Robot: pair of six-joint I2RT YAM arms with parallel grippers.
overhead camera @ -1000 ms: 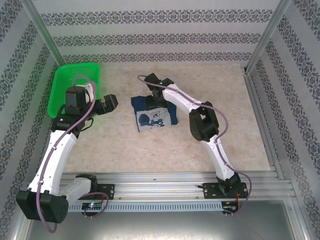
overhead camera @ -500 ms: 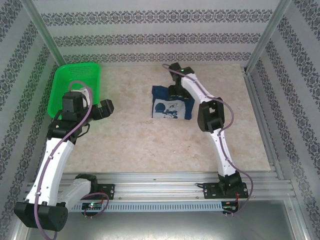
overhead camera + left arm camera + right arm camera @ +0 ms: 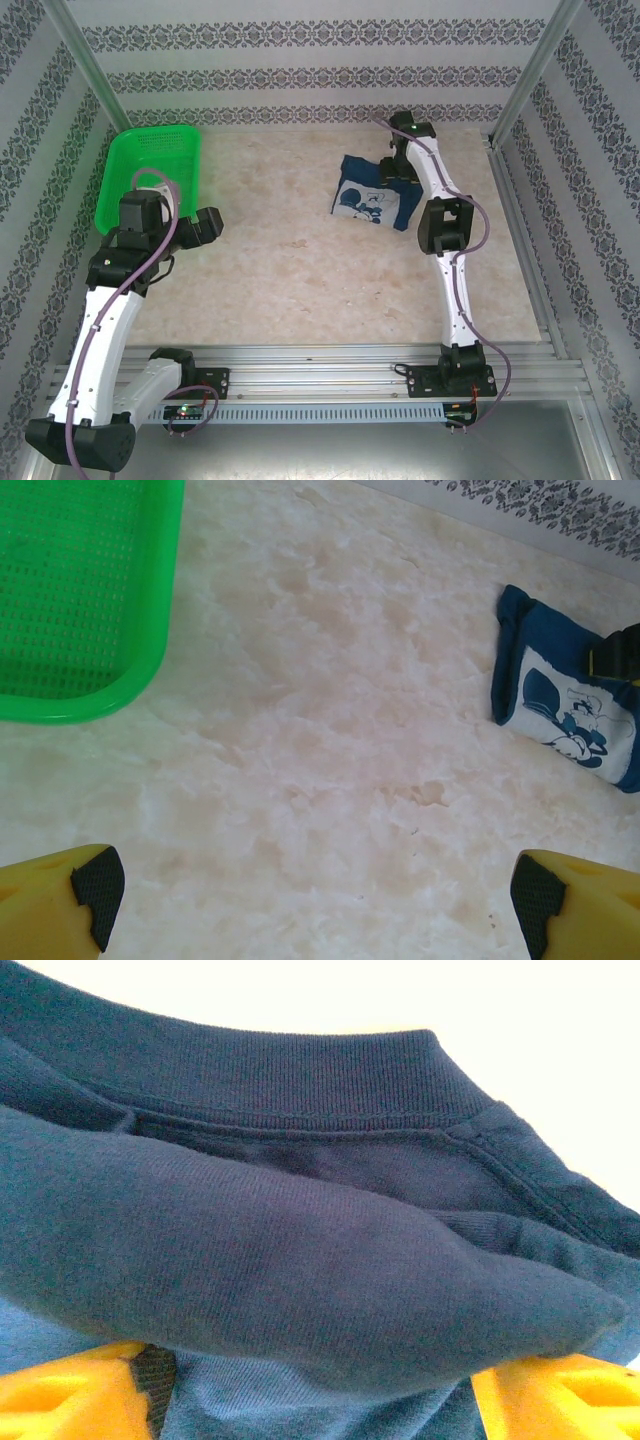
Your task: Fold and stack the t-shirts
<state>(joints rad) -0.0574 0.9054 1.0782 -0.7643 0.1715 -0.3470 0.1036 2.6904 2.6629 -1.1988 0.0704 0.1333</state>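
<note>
The folded dark navy t-shirt (image 3: 372, 203) lies on the table at the back right, its white printed graphic facing up. My right gripper (image 3: 398, 176) sits at the shirt's far right edge, shut on a thick fold of it. In the right wrist view the navy cloth (image 3: 300, 1250) bulges between the yellow fingers (image 3: 60, 1397) and hides the table under them. My left gripper (image 3: 211, 223) hovers open over bare table beside the basket, nothing between its fingers (image 3: 60, 905). From the left wrist the t-shirt (image 3: 570, 705) lies far off at the right.
A green plastic mesh basket (image 3: 150, 172) stands at the back left, its near rim (image 3: 70, 705) close ahead of the left gripper. Patterned walls and metal posts enclose the table on three sides. Marbled tabletop (image 3: 300, 290) stretches between the arms.
The right gripper has dragged the t-shirt from the table's middle toward the back right. The left arm has drawn back slightly toward its base, still open.
</note>
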